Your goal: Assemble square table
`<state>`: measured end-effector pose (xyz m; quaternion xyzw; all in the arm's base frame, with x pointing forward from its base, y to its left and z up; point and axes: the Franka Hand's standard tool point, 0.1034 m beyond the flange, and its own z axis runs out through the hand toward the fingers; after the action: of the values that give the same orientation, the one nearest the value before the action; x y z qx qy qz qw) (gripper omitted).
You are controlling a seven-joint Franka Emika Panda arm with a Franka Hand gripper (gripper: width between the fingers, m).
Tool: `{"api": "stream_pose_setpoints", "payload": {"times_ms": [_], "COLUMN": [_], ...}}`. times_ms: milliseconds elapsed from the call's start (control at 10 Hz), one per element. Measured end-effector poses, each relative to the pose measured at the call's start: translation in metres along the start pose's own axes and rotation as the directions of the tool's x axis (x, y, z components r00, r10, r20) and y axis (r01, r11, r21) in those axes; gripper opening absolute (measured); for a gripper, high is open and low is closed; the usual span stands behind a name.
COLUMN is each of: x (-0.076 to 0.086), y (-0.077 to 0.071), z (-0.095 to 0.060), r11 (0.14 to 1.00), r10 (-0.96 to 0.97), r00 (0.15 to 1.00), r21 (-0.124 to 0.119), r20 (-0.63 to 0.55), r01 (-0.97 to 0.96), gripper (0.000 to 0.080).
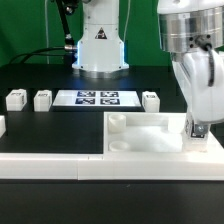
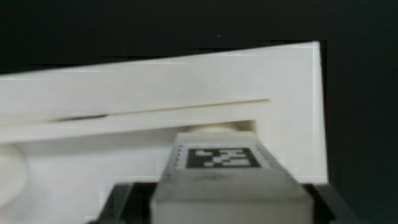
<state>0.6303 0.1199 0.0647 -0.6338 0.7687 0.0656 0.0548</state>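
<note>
The gripper (image 1: 197,128), jaws narrowed on a tagged leg (image 2: 217,160), holds it at the near corner of the square table top (image 1: 150,140), on the exterior view's right, probably to seat it. The top lies on the desk (image 1: 40,128) against the border rail (image 1: 45,163), likely for bracing.
</note>
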Motion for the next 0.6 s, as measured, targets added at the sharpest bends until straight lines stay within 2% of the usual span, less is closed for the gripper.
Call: {"api": "stream_pose_setpoints", "payload": {"times_ms": [200, 300, 400, 600], "x": [-0.001, -0.003, -0.005, -0.002], "y": [0.001, 0.004, 0.008, 0.011], "z": [0.000, 0.000, 0.000, 0.002], "r11": [0.996, 0.981, 0.948, 0.804], "r10": [-0.085, -0.192, -0.315, -0.593], "r00": [0.996, 0.981, 0.949, 0.805], "r21": [-0.004, -0.019, -0.045, -0.057], "r20": [-0.001, 0.001, 0.005, 0.005], "r01": [0.085, 0.192, 0.314, 0.592], "gripper": [0.0293, 0.0483, 0.0615, 0.0642]}}
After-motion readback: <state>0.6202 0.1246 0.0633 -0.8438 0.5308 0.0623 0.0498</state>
